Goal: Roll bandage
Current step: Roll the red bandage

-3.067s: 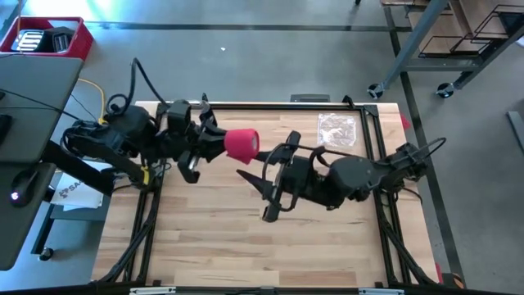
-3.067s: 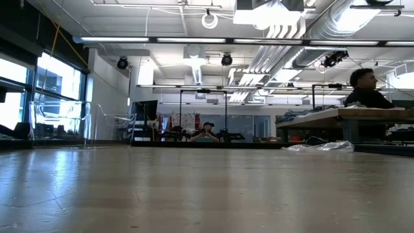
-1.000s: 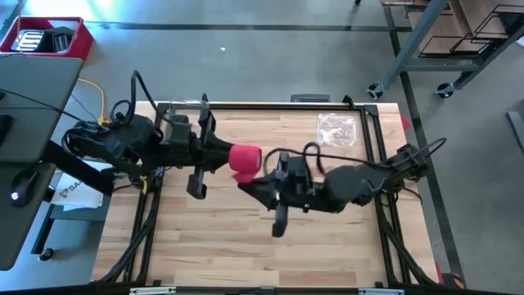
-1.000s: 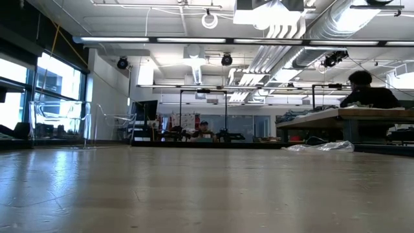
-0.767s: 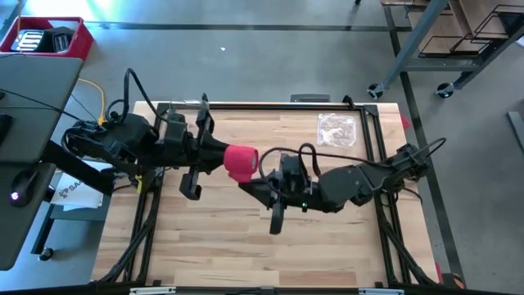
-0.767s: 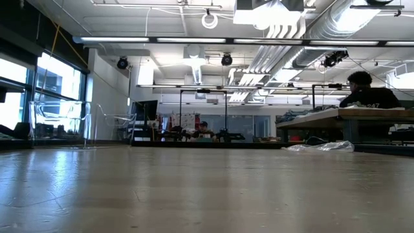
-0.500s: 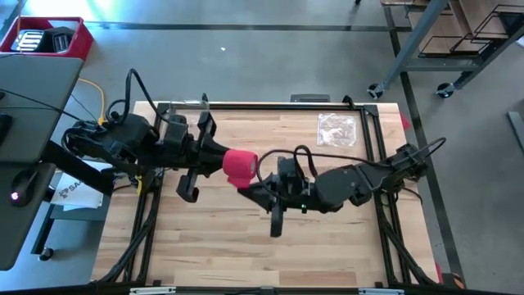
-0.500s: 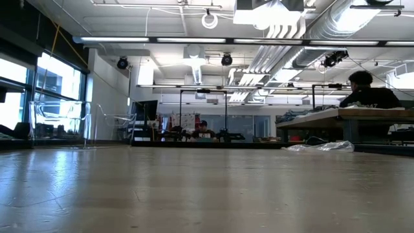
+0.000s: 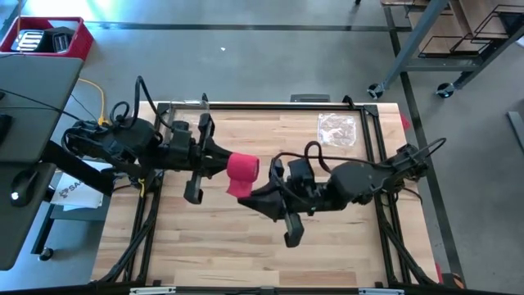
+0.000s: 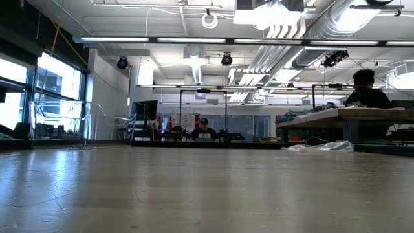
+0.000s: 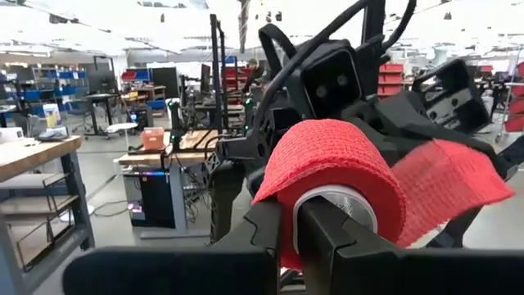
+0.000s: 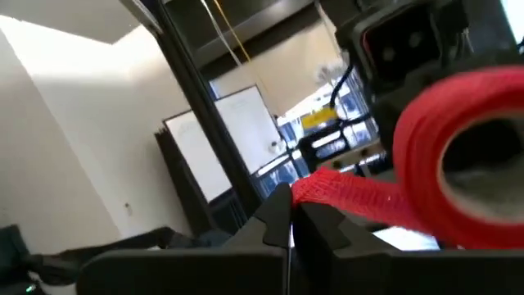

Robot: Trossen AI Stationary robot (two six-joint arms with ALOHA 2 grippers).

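My left gripper (image 9: 219, 161) pinches the rolled bandage (image 9: 241, 168) at its core above mid-table, my right gripper (image 12: 288, 223) clamps its loose red tail just beside, with the clear plastic bag (image 9: 336, 129) well apart.

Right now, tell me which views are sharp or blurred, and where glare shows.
High view: even light, bandage roll crisp. Low view: bright ceiling lights glare, tabletop soft up close. Left wrist view: roll sharp, background washed out. Right wrist view: roll and strip blurred, wall overexposed.
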